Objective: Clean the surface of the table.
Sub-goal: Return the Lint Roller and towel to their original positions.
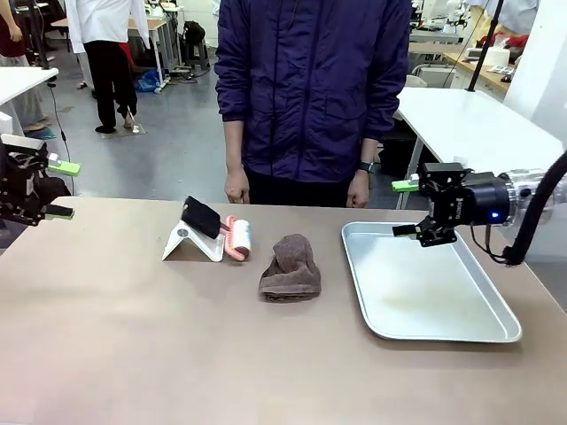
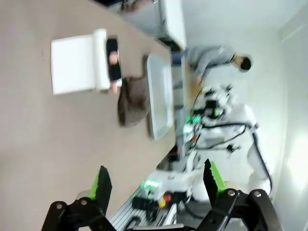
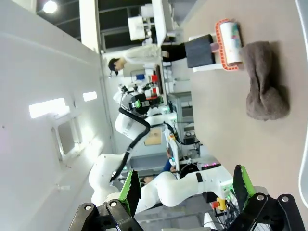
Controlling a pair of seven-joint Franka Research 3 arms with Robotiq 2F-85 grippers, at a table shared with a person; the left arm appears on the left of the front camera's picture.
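You are looking at one taupe-brown bench (image 1: pixel 133 336) filling the lower two thirds of the front frame, running edge to edge.

Count on the bench: four items.
- One brown cloth (image 1: pixel 290 268), crumpled, lying just right of centre.
- One lint roller (image 1: pixel 237 238) with a pink frame and a black handle, sitting left of the cloth and apart from it.
- One white folded stand (image 1: pixel 188 243), touching the roller's handle side; the handle is leaning over it.
- One silver metal tray (image 1: pixel 496 329), occupying the right of the frame, its inside bare.

Two tools are showing, one per arm.
- The left tool (image 1: pixel 58 189) is hanging at the left edge of the frame, above the bench edge, its green pads standing apart and holding nothing. In the left wrist view its fingers (image 2: pixel 102 185) are rising well separated from the bottom edge.
- The right tool (image 1: pixel 406 208) is hovering over the tray's upper left rim, pads apart, gripping nothing. The right wrist view is showing the same wide gap between its fingers (image 3: pixel 129 190).

One person (image 1: pixel 310 88) in a dark blue jacket is standing at the far side, top centre of the frame, both hands hanging just behind the bench edge.
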